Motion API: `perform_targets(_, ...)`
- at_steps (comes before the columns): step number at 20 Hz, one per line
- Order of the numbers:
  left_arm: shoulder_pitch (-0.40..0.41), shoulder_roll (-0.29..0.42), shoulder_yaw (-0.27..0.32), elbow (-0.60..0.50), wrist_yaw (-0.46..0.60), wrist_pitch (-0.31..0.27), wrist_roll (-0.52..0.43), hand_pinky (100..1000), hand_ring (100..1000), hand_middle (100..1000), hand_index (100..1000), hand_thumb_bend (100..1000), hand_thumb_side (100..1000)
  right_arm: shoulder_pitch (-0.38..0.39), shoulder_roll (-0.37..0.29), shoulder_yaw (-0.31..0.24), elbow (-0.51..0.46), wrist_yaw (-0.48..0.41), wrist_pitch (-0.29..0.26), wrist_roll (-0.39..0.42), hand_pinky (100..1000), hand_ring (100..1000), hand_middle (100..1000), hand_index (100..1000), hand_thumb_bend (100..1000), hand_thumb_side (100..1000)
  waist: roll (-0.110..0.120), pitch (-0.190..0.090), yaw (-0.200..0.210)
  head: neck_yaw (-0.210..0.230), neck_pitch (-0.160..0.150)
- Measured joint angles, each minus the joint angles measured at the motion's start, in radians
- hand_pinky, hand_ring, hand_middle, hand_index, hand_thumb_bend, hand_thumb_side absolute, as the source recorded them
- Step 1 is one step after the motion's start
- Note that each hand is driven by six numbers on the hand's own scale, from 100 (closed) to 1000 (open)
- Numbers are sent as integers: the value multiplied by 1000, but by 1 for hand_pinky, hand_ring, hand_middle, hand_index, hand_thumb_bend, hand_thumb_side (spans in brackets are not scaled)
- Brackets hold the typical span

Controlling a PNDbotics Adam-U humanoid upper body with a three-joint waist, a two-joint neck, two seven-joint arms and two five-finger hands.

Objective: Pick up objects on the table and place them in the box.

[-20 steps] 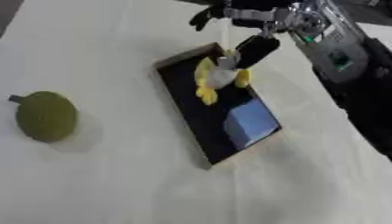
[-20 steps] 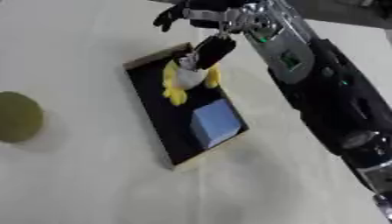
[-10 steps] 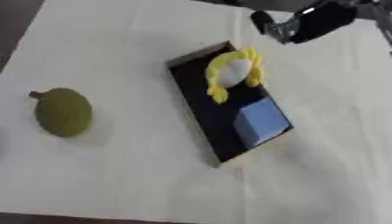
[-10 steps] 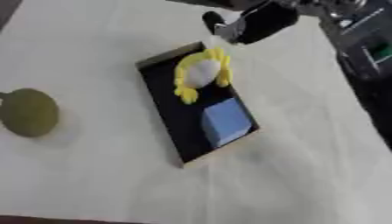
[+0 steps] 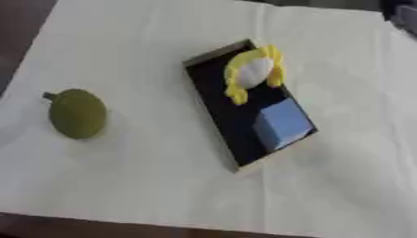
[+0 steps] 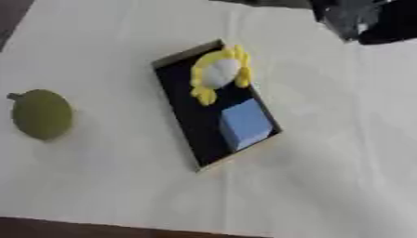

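Note:
A shallow black box with a tan rim (image 5: pixel 215 51) lies askew in the middle of the white cloth. Inside it, at the far end, rests a yellow and white toy (image 5: pixel 251 74), partly over the rim. A blue cube (image 5: pixel 283 124) sits in the near end of the box. A round olive-green fruit with a short stem (image 5: pixel 77 114) lies on the cloth to the left, well apart from the box. My right hand (image 6: pixel 358 18) shows only as a dark blurred shape at the top right, away from the box. The left hand is out of sight.
The white cloth (image 5: pixel 163 186) covers the table. Its near edge (image 5: pixel 122 223) runs along the bottom, with dark floor beyond. A dark strip also shows past the cloth at the upper left corner (image 5: pixel 20 28).
My right hand has let go of the yellow toy and pulled back up to the right. The toy stays in the box. The camera has also shifted.

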State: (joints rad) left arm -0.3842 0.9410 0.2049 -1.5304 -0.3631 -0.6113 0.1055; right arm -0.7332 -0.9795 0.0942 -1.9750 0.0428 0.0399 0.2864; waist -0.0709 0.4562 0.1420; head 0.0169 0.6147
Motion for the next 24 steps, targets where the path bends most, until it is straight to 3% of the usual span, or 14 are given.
perform_targets(5, -89, 58, -99, 82, -139, -63, -66, 901, 902, 786, 919, 100, 135, 77, -10, -64, -9, -27, -23, -88, 900, 852, 675, 820, 100, 301, 4, -1, -27, 1, 1)
perform_targets(12, -226, 50, -191, 165, -192, -126, -235, 923, 924, 798, 912, 145, 143, 120, -6, -108, -11, -42, -37, -140, 896, 843, 664, 812, 100, 319, 13, -15, -46, 13, 10)
perform_targets(13, -243, 45, -200, 174, -197, -134, -259, 925, 935, 810, 921, 152, 243, 124, -3, -113, -11, -45, -37, -146, 895, 840, 661, 810, 100, 325, 14, -17, -47, 12, 10)
perform_targets(15, -277, 34, -222, 191, -220, -149, -314, 927, 942, 821, 930, 152, 333, 130, 0, -120, -11, -48, -38, -158, 895, 838, 660, 808, 100, 331, 15, -21, -49, 6, 11)
perform_targets(20, -354, -3, -273, 245, -284, -174, -429, 941, 949, 835, 939, 204, 371, 136, 11, -125, -11, -52, -39, -169, 894, 835, 656, 805, 100, 364, 23, -28, -50, -4, 14)
perform_targets(24, -382, -26, -305, 285, -312, -159, -444, 979, 975, 855, 943, 166, 536, 137, 25, -127, -11, -54, -34, -171, 893, 832, 652, 802, 100, 371, 28, -28, -52, -7, 14)
